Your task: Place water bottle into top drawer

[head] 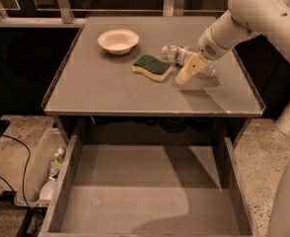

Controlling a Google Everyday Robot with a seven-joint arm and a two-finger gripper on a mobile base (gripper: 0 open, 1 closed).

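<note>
The water bottle [176, 55] lies on its side on the grey table [110, 90], just right of the sponge, its cap end pointing left. My gripper [189, 69] hangs from the white arm [243, 19] that comes in from the upper right. It sits over the bottle's middle and front side and hides part of it. The top drawer [135, 196] is pulled open below the table's front edge, and its flat grey bottom is bare.
A white bowl [118, 40] stands at the back left of the table. A green and yellow sponge [153, 67] lies left of the bottle. A clear plastic bin [39, 169] holding a small bottle [57, 158] sits on the floor left of the drawer, next to cables.
</note>
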